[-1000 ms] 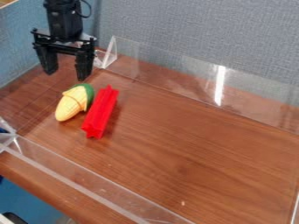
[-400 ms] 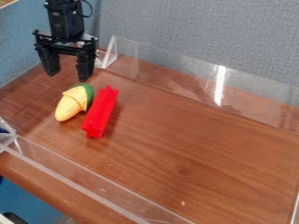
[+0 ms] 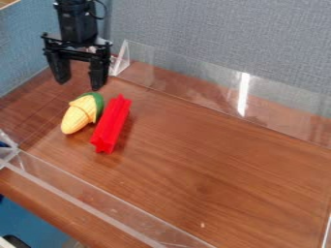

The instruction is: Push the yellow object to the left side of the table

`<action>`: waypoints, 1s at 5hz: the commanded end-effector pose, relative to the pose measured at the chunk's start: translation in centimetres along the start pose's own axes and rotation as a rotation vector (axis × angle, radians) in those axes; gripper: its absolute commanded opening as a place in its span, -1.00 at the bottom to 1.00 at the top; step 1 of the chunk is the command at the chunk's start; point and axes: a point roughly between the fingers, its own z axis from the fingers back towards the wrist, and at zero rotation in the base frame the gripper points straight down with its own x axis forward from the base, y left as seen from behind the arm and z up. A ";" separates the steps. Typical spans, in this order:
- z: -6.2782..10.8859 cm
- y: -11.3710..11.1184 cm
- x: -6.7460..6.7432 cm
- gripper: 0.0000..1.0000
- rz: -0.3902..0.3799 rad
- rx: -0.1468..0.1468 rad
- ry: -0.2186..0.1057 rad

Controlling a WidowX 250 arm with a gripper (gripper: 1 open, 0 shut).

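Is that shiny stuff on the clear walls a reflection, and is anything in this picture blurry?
Camera view: yes, pale glare streaks sit on the clear acrylic walls and a soft sheen on the table; the yellow object and red block look reasonably sharp with faint shadows; the gripper is dark but clear.

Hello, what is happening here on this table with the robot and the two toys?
A single robot arm has its gripper pointing down with the jaws open, hovering just behind the yellow object, a small toy corn cob. It holds nothing. The corn lies near the left part of the table, right beside a long red block. The push toward the left side does not look started yet; the gripper does not appear to touch the corn.
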 end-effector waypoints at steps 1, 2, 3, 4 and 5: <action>1.8 -0.8 0.4 1.00 -0.032 0.018 -0.056; 1.9 -1.4 0.5 1.00 -0.053 0.020 -0.056; 1.6 -1.9 0.5 1.00 -0.063 0.021 -0.050; 1.5 -2.4 0.6 1.00 -0.076 0.021 -0.048; 1.7 -3.1 0.6 1.00 -0.092 0.022 -0.050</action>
